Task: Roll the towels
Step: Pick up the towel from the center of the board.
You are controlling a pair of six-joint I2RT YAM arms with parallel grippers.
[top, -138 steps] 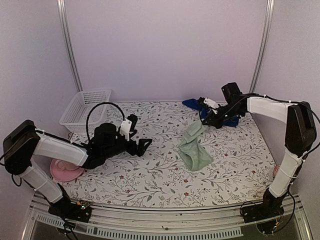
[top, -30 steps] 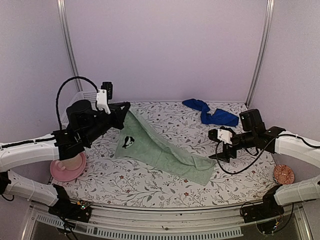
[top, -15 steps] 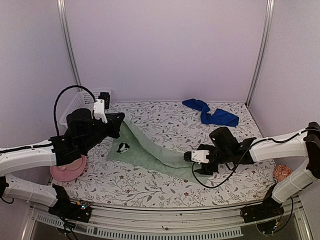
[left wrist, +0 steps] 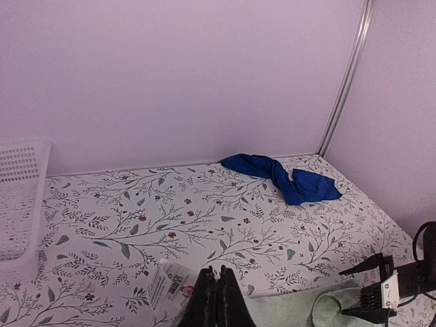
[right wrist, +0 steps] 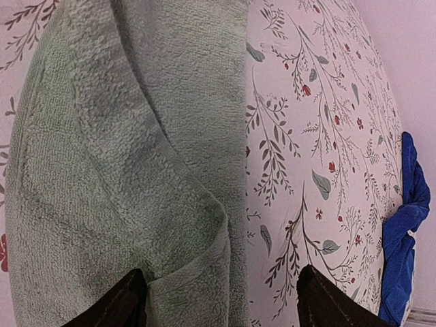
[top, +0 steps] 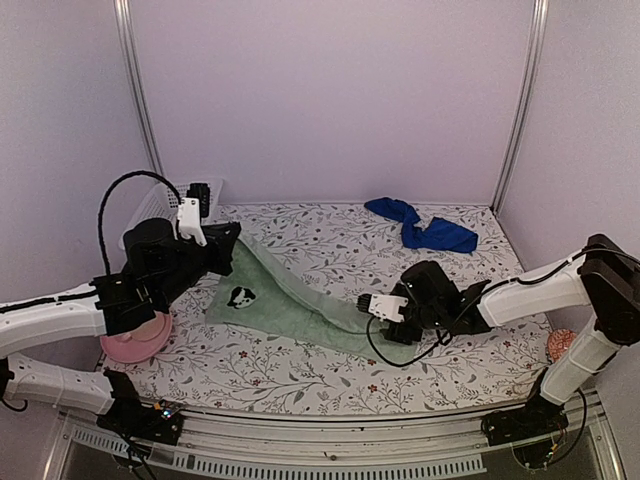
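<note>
Now, from above, your right gripper (top: 371, 306) is at the low end of the green towel (top: 290, 298). Its jaws are spread over the cloth. Your left gripper (top: 230, 248) is pinched on the towel's opposite corner and holds it raised, barely shifted since half a second ago. The cloth slopes from that hand down to the right one. The blue towel (top: 420, 228) lies crumpled well beyond the right hand, unmoved. A pink dish (top: 130, 342) sits under your left forearm, and a white basket (top: 150, 208) stands behind that hand, largely hidden by the arm.

From the left wrist, the fingers (left wrist: 208, 303) are pressed together, with a white tag (left wrist: 170, 289) and green cloth just below them.

From the right wrist, both fingers stand apart with a fold of towel between them. One is on the cloth, the other over the floral table cover (right wrist: 293, 136). The blue towel lies ahead to the right.
</note>
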